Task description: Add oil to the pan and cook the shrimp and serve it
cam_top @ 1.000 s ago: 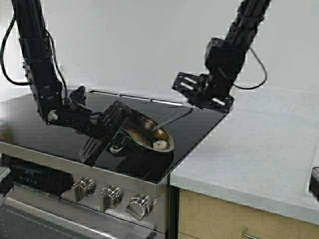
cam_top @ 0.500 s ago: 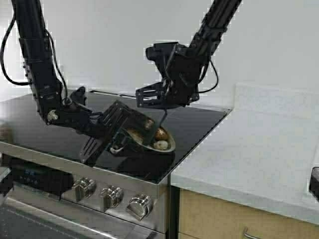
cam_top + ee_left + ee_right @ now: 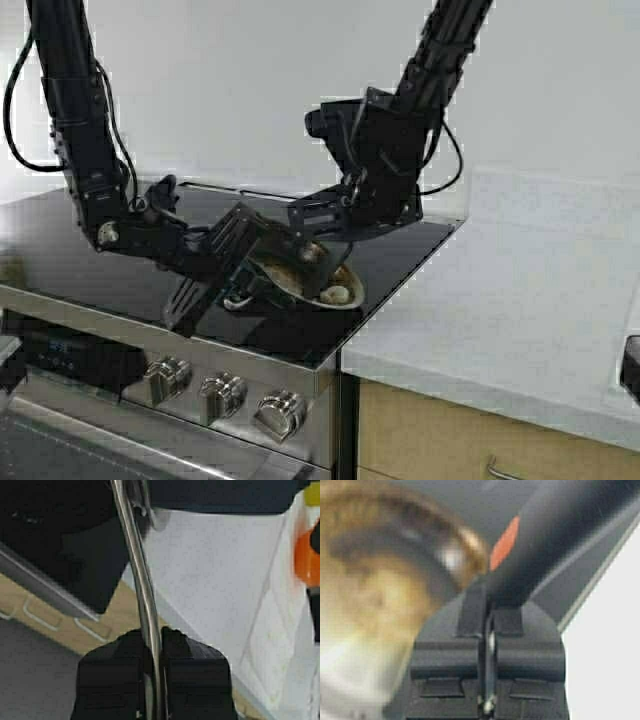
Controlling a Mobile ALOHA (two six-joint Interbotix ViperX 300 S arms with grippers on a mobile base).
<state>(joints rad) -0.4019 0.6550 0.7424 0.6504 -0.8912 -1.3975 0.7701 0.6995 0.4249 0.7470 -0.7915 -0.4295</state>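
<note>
A black glass cooktop (image 3: 90, 240) is seen against a pale wall, with a light speckled bench (image 3: 520, 310) joining it on the robot's right. The pan (image 3: 300, 272) is held tilted near the cooktop's front right corner, its low lip turned toward the bench; judging by that pose, the tilt is meant to gather its contents for serving. The shrimp (image 3: 337, 295) is lying at that low lip. The left claw (image 3: 235, 262) is clamped on the pan's thin steel handle (image 3: 142, 580), which keeps the tilt steady. The right claw (image 3: 318, 217) is closed on a dark utensil (image 3: 555, 535) with an orange mark, just above the pan's interior, probably to nudge the shrimp out. Little cooktop is left between the pan and the edge; the bench beyond offers open room, and an orange object (image 3: 307, 560) shows farther off.
</note>
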